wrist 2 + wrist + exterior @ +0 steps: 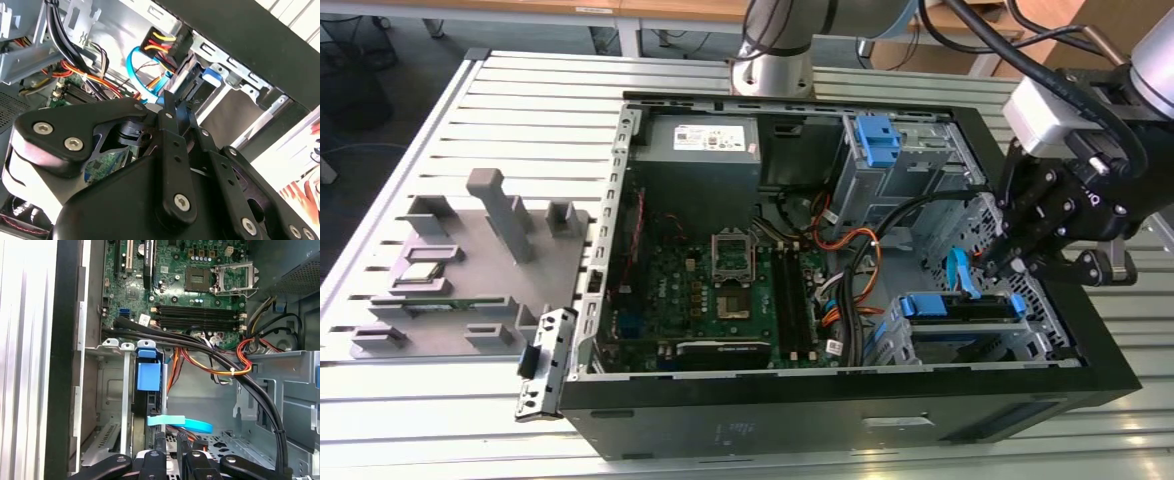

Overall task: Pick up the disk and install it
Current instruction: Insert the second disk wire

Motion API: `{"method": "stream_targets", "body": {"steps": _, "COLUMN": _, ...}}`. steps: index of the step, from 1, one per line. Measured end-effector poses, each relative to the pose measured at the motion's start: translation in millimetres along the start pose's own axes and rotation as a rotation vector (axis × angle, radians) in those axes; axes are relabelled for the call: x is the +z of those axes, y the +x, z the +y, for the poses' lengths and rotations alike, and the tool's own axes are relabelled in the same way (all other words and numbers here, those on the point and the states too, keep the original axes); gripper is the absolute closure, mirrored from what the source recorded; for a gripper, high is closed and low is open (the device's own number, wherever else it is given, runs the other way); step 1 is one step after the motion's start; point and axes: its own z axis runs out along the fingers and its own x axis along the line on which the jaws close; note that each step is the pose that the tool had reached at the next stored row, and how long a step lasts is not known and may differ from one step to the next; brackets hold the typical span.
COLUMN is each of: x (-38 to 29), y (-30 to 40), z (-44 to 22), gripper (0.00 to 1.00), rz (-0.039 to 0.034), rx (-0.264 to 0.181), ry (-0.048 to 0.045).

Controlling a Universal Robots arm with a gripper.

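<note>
Exterior view: the black gripper (pixel 1047 262) hangs over the open computer case (pixel 854 410), on the exterior view's right. Its fingers are nearly closed. Just below it, the disk (pixel 967 308) in its blue bracket sits in the case's drive bay, near a light blue cable (pixel 955 270) and the motherboard (pixel 720 290).

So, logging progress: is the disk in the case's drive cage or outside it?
In the cage: in the first wrist view the disk stands edge-on between the metal walls of the drive cage. Whether it is fully seated, cannot tell.
</note>
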Motion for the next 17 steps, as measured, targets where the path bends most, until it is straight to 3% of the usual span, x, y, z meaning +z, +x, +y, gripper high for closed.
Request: {"method": "stream_targets", "body": {"steps": 17, "x": 1.8, "y": -14.0, "z": -8.2, "gripper": 0.76, "rz": 0.0, "rx": -0.006, "ry": -0.0003}}
